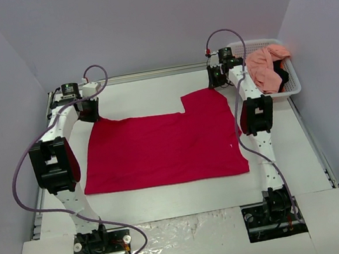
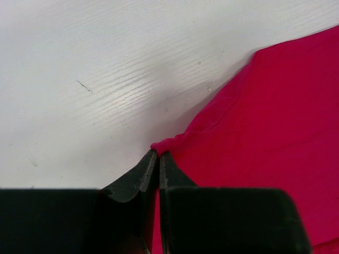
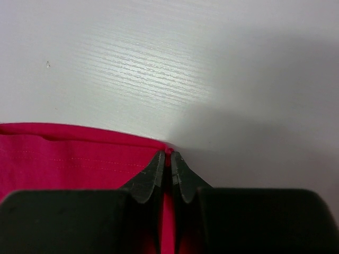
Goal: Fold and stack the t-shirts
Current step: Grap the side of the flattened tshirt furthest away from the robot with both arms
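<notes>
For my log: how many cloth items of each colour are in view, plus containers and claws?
crimson red t-shirt: 1
salmon pink t-shirt: 1
black garment: 1
white basket: 1
claws: 2, left claw and right claw
Total: 6

A plain crimson red t-shirt is lying across a white, faintly wood-grained table. Beside the table's far right corner, a salmon pink t-shirt and black garment are sitting in a white lattice basket.
</notes>
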Tool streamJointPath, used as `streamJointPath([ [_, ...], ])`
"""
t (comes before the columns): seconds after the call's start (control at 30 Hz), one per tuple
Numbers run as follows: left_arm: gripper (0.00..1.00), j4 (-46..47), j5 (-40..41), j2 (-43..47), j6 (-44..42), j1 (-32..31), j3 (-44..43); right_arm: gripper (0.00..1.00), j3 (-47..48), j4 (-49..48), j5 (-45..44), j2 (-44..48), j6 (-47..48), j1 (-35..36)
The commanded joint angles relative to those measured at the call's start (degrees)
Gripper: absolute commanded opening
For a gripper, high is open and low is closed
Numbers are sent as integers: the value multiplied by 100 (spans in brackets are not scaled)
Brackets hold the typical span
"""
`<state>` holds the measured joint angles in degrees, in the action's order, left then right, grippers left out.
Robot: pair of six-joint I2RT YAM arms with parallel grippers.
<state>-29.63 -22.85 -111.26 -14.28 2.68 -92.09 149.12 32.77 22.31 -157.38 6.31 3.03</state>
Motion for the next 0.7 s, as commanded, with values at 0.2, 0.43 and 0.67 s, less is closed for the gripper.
streamJointPath([
  [0.2, 2, -87, -123, 34, 66, -48, -344, 0, -531, 335, -139, 953, 310, 75],
  [0.43, 2, -87, -79, 420, -22, -22, -90, 0, -1411, 422, 72, 2000, 503, 110],
  [0.67, 2, -61, -193, 851, -57, 145, 270, 0, -2264, 695, 300, 3010, 582, 84],
])
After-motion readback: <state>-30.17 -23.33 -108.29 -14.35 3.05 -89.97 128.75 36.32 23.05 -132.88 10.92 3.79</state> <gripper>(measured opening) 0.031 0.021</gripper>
